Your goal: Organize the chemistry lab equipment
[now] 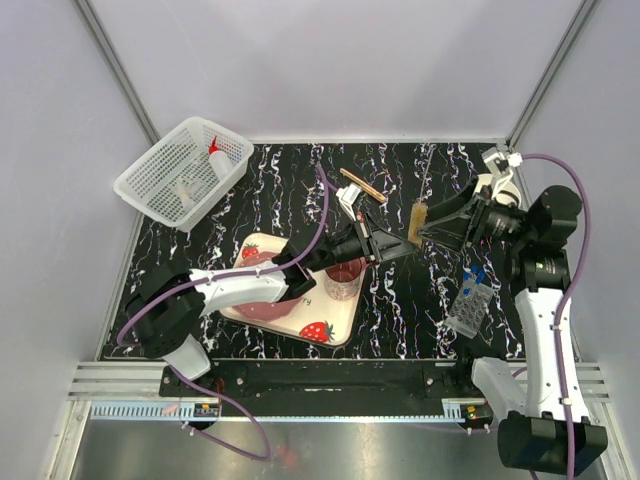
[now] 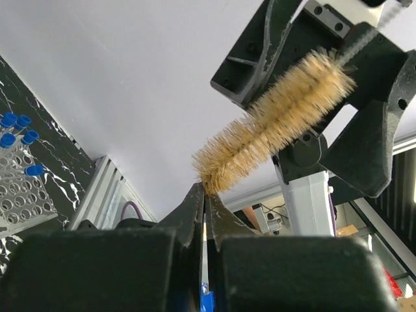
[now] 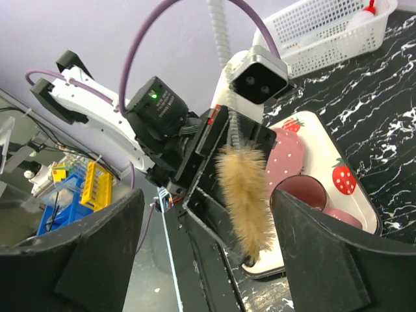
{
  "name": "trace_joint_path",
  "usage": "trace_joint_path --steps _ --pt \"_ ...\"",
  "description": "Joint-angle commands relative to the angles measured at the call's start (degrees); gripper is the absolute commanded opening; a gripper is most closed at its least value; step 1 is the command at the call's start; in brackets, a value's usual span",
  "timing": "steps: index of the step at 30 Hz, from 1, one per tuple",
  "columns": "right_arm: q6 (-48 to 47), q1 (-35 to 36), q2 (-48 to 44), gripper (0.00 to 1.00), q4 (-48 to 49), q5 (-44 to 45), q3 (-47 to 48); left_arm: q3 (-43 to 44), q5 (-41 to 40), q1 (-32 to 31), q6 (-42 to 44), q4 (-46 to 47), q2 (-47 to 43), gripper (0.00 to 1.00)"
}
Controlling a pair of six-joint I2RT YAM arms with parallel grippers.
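Observation:
A tan bristle brush [image 1: 415, 221] on a twisted wire stands tilted above the table's middle. My left gripper [image 1: 400, 247] is shut on its lower tip; in the left wrist view the bristles [image 2: 279, 123] rise from my closed jaws [image 2: 207, 188]. A thin pale strip with a blue bit shows in the slit; I cannot tell what it is. My right gripper [image 1: 427, 223] is open, with its fingers wide on either side of the brush [image 3: 244, 188] and apart from it. The clear rack [image 1: 468, 308] holds blue-tipped tubes [image 1: 474, 274]. A slim wooden tool [image 1: 362, 186] lies behind.
A white basket [image 1: 160, 195] at the back left holds the red-capped bottle [image 1: 217, 158]. The strawberry tray [image 1: 340, 325] carries a pink plate [image 1: 262, 306] and a cup [image 1: 343, 281] under my left arm. The rack [image 2: 23, 195] also shows in the left wrist view.

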Motion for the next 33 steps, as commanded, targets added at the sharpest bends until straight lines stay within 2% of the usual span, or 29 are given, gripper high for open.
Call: trace_joint_path --steps 1,3,7,9,10,11,12,14,17,22,26,29,30,32,33 --pt "-0.84 3.02 1.79 0.81 -0.33 5.16 1.31 3.02 -3.24 -1.12 0.21 5.14 0.43 0.00" --pt "-4.08 3.10 2.66 0.68 -5.14 5.33 2.19 3.11 -3.60 -1.29 0.65 4.79 0.34 0.00" --pt "-4.97 3.19 2.93 0.54 -5.95 5.77 1.58 3.28 -3.95 -1.38 1.44 4.09 -0.10 0.00" --pt "-5.41 3.28 3.20 0.42 -6.04 5.60 1.49 3.20 -4.21 -1.47 1.70 3.73 -0.45 0.00" --pt "-5.50 3.37 3.20 0.31 -6.13 5.60 1.49 3.11 -4.39 -1.56 1.96 3.82 -0.54 0.00" --pt "-5.50 3.46 3.37 0.28 -5.87 5.42 1.40 3.02 -4.39 -1.56 1.97 3.65 -0.71 0.00" --pt "-5.41 3.54 3.46 0.24 -5.69 5.07 1.49 2.76 -4.39 -1.47 2.14 3.12 -0.97 0.02" --pt "-5.06 3.81 3.55 0.15 -4.73 4.11 1.31 2.58 -4.74 -1.56 3.02 1.72 -1.85 0.15" --pt "-3.40 4.25 3.28 0.06 -2.63 2.70 0.26 2.23 -5.62 -1.47 5.91 -2.76 -4.04 0.28" --pt "-1.81 4.51 3.11 0.01 2.13 2.08 -1.85 3.10 -6.23 -1.47 11.80 -9.62 -7.04 0.37" --pt "-1.81 4.60 3.02 0.00 2.48 1.82 -1.59 2.41 -6.23 -1.56 13.92 -11.56 -9.40 0.49" --pt "-3.29 4.60 2.93 0.00 0.82 2.08 -0.62 0.56 -6.93 -1.47 16.11 -14.27 -12.30 0.61" --pt "-4.17 4.60 2.93 0.00 -0.23 2.34 0.08 -0.14 -8.24 -1.39 18.38 -15.24 -13.45 0.68" --pt "-7.25 4.60 2.93 0.00 -4.54 2.52 0.43 -1.99 -10.18 -1.21 21.20 -17.96 -17.56 0.75" --pt "-7.61 4.60 3.02 0.00 -4.81 2.35 0.09 -2.17 -11.76 -0.77 23.65 -20.67 -18.81 0.86"
